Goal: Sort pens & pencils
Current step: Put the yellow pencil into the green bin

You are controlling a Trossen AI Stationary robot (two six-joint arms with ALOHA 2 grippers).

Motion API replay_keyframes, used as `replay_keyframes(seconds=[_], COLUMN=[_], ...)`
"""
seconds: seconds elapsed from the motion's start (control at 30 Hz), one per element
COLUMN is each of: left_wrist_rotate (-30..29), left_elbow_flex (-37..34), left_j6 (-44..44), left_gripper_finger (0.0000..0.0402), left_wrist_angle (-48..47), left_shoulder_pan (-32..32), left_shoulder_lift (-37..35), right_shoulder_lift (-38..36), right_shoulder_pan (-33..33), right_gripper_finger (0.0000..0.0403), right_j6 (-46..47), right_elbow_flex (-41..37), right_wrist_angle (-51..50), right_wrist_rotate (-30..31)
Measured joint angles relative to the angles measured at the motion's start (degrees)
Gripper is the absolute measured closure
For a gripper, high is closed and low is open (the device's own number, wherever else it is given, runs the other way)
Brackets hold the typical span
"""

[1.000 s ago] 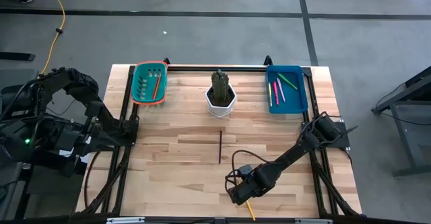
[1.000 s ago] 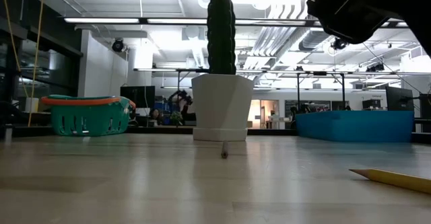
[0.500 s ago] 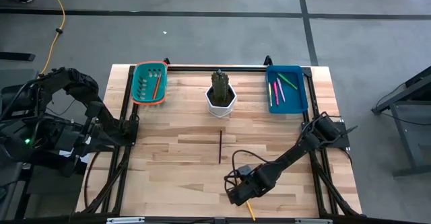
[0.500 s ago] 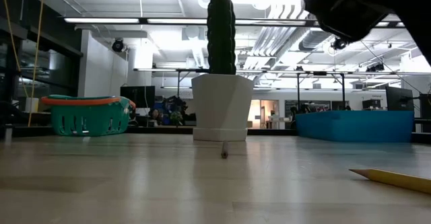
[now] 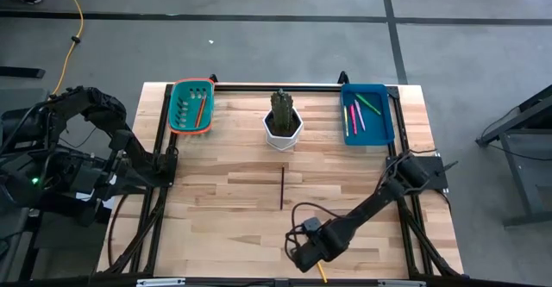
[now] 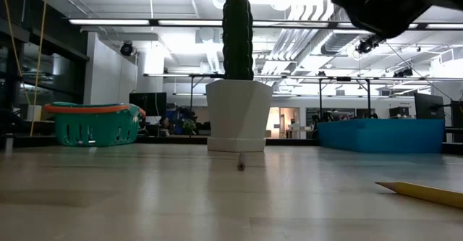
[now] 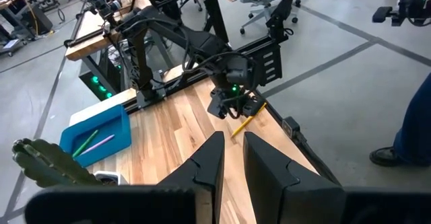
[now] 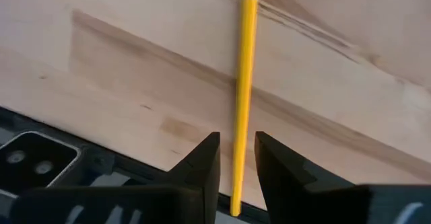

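Observation:
A yellow pencil (image 5: 321, 271) lies flat at the table's near edge, one end reaching over the edge. My right gripper (image 5: 304, 254) hangs just above it, open; in the right wrist view my right gripper (image 8: 236, 136) has a finger on either side of the yellow pencil (image 8: 244, 62), along its near half, without plain touch. A dark pencil (image 5: 282, 188) lies flat mid-table. An orange pencil (image 5: 200, 110) rests in the teal basket (image 5: 177, 119). Pink and green pens (image 5: 355, 115) lie in the blue tray (image 5: 385, 123). My left gripper (image 7: 233, 136) waits nearly closed at the table's left edge.
A white pot with a cactus (image 5: 283, 121) stands at the far middle of the table, between basket and tray. The low view shows the pencil's tip (image 6: 423, 192) at the right and the dark pencil's end (image 6: 241, 166) before the pot. Bare wood lies around the dark pencil.
My right gripper has moved a little toward the table's near edge, over the yellow pencil. The pencils, pens and left arm have stayed where they were.

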Motion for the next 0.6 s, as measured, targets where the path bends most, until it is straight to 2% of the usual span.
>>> replay_keyframes(seconds=[0.4, 0.6], left_wrist_rotate=[0.0, 0.0], left_elbow_flex=[0.0, 0.0], left_j6=[-0.2, -0.2], left_gripper_finger=[0.0355, 0.0355], left_wrist_angle=[0.0, 0.0], left_shoulder_pan=[0.0, 0.0], left_shoulder_lift=[-0.1, -0.1], right_shoulder_lift=[1.9, 3.5], right_shoulder_pan=[-0.5, -0.6], right_gripper_finger=[0.0320, 0.0320], right_j6=[-0.5, -0.5], right_elbow_flex=[-0.2, -0.2], right_wrist_angle=[-0.6, 2.3], right_wrist_rotate=[-1.8, -3.2])
